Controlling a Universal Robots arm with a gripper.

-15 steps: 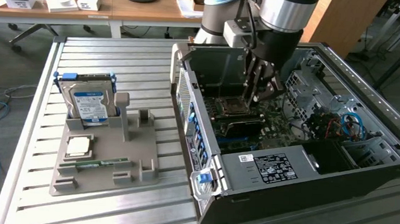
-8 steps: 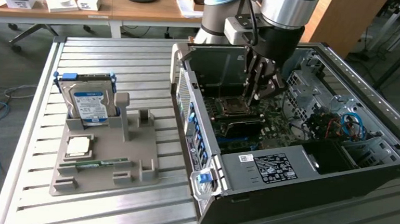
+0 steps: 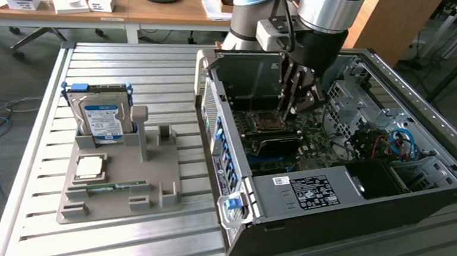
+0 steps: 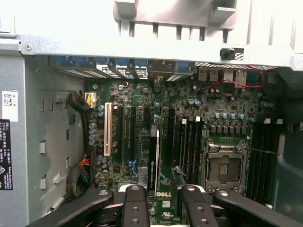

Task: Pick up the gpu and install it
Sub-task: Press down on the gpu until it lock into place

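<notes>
Your fingers (image 4: 161, 208) are part open and hold nothing; the gpu (image 4: 157, 163) sits edge-on in a motherboard slot; its long axis runs parallel to the motherboard (image 4: 189, 123) expansion slots (image 4: 127, 137) inside the computer case (image 3: 383, 191).

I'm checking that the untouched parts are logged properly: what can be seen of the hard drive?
The hard drive is a thick silver metal block with a blue-and-white label on its broad face and blue plastic rails along its edges. It stands on edge, about upright, in a slot at the far end of the grey holder, to the exterior view's left of the case. Only the holder touches it.
</notes>
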